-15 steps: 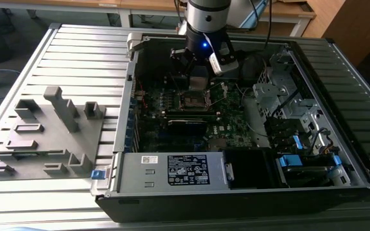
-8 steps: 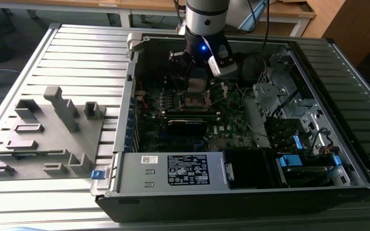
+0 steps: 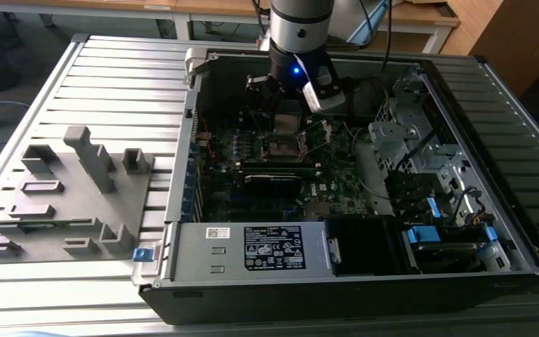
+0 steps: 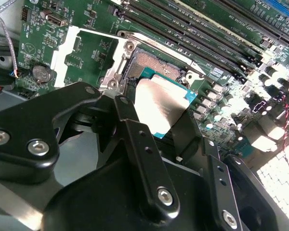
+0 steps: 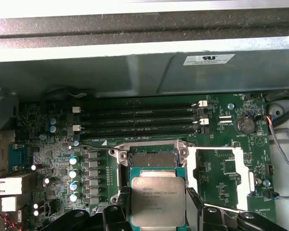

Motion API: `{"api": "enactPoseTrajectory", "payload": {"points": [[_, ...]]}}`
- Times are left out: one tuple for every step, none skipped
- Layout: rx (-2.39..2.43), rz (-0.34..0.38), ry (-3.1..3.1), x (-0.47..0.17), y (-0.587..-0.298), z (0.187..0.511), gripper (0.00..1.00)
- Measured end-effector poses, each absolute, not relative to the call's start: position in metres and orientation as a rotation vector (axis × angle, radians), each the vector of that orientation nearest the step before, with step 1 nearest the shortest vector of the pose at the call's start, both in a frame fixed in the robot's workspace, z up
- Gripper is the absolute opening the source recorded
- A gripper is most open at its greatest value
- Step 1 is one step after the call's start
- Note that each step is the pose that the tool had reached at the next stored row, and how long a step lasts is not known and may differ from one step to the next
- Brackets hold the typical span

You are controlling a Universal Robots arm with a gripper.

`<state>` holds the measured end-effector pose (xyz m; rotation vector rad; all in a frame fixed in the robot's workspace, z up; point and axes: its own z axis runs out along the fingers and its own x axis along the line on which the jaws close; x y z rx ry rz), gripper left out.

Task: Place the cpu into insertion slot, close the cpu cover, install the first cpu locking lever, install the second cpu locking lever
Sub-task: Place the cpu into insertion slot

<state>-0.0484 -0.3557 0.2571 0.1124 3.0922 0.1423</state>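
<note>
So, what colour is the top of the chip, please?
The chip is dull silver-grey, clearest in the first wrist view.

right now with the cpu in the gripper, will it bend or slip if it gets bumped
The cpu looks like a flat, rigid plate with a metal top, so it probably won't flex. The gripper grips only its thin side edges, so a bump could well tilt it or let it slip.

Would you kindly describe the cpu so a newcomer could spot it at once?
In the open computer case, find the long black memory slots on the motherboard. Beside them the gripper holds the cpu over the insertion slot: the one solid silvery square.
</note>
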Motion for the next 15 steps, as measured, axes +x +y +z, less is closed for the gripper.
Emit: {"api": "enactPoseTrajectory", "payload": {"points": [[0.12,0.142,3.092,-0.0484,-0.3557,0.2571,0.54],[0.134,0.142,3.091,-0.0485,-0.3557,0.2569,0.54],[0.153,0.141,3.089,-0.0484,-0.3557,0.2567,0.54],[0.177,0.141,3.087,-0.0485,-0.3557,0.2566,0.54],[0.201,0.14,3.085,-0.0484,-0.3557,0.2564,0.54],[0.227,0.139,3.083,-0.0484,-0.3557,0.2562,0.54],[0.251,0.139,3.08,-0.0484,-0.3557,0.2561,0.54],[0.274,0.138,3.077,-0.0484,-0.3557,0.2559,0.54],[0.296,0.138,3.075,-0.0484,-0.3558,0.2558,0.54],[0.313,0.137,3.073,-0.0484,-0.3558,0.2558,0.54],[0.323,0.137,3.071,-0.0484,-0.3558,0.2558,0.54],[0.327,0.137,3.071,-0.0484,-0.3558,0.2557,0.54],[0.329,0.137,3.071,-0.0484,-0.3558,0.2557,0.54],[0.329,0.137,3.071,-0.0484,-0.3558,0.2557,0.54],[0.33,0.137,3.07,-0.0484,-0.3557,0.2557,0.54]]}}
